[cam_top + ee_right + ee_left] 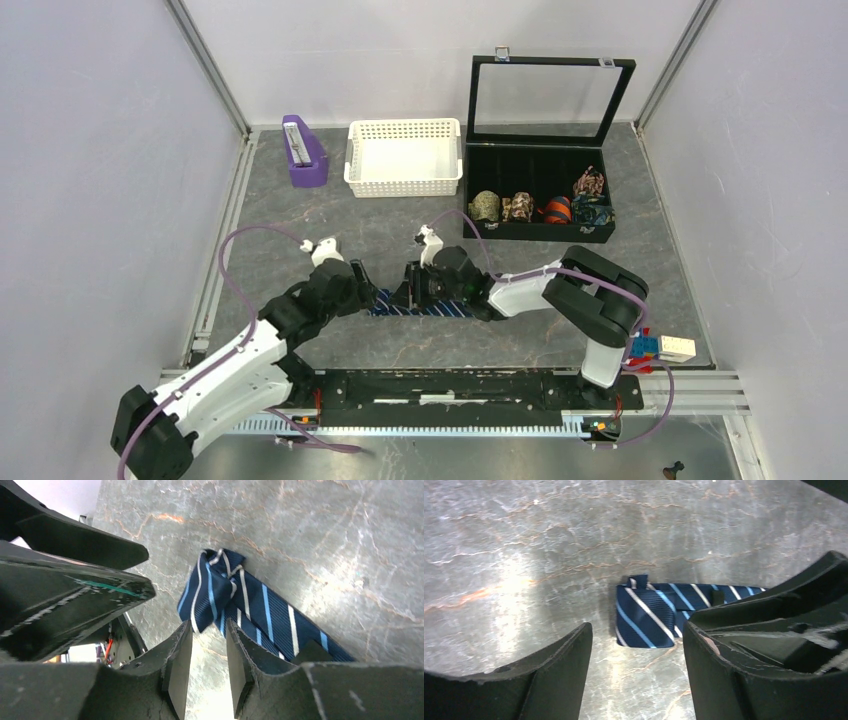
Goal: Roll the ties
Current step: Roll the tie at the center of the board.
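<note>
Navy fabric necktie with thin pale diagonal stripes (432, 308) lies flat on the grey marbled counter (400, 215). Only its nine-o'clock end is folded, so rolling looks barely begun. Left hand (368, 297) gapes empty at nine. Right hand (408, 290), fingers slightly parted and empty, hovers just right of the fold.

R end effector (209, 634) ajar beside folded tie (212, 587).

Necktie (432, 308) flat on the table (330, 220), folded end between left tool (368, 293) and right tool (405, 290), basket (403, 186) and tie case (530, 233) beyond both
</note>
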`<move>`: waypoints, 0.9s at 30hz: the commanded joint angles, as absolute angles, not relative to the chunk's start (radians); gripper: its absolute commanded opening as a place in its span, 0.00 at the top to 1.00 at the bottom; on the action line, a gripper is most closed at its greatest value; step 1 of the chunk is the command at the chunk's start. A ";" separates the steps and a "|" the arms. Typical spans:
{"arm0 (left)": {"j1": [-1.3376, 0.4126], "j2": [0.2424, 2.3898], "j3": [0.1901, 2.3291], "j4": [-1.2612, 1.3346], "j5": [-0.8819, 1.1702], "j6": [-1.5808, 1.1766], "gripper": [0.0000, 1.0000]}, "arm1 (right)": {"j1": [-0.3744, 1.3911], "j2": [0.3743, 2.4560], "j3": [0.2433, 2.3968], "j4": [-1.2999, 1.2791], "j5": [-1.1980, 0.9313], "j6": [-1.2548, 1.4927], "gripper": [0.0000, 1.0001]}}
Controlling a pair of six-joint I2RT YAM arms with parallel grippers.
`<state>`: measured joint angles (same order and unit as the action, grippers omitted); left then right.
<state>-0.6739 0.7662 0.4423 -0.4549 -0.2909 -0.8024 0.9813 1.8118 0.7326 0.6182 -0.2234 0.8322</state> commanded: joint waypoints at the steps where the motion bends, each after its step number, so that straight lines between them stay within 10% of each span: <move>1: -0.634 0.753 0.470 -0.511 -0.318 -0.800 0.30 | 1.002 1.776 0.813 0.566 -0.174 0.791 0.63; 27: -0.558 0.673 0.350 -0.450 -0.253 -0.859 0.43 | 1.040 1.867 0.895 0.508 -0.137 0.753 0.78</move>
